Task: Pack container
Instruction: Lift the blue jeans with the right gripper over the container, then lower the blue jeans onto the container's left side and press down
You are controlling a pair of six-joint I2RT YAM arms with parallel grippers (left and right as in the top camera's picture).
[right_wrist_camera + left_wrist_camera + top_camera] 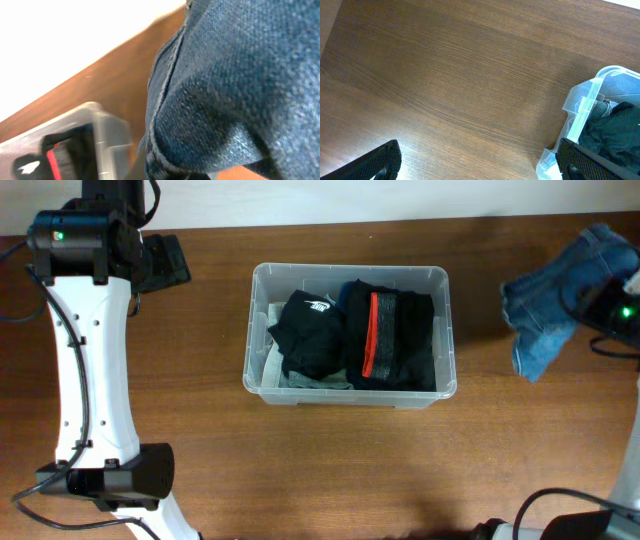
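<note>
Clear container [349, 271] was noted upright at mid tabletop [220, 460]. Folded black garments [312, 330] were packed inside, one marked with a red stripe [372, 335]. The left tool [480, 165] was seen spread wide over bare wood beside the container, nothing held. The right tool [605, 292] was largely hidden, apparently clamped on a denim garment [555, 295], off to the container's right.

Overhead, soft even light falls on the desk [330, 470], with only a faint shadow under the container [350, 395]. My left wrist view is sharp, with pale glare on the wood at lower left. My right wrist view burns white at upper left, and the container blurs behind close blue denim [240, 90].
</note>
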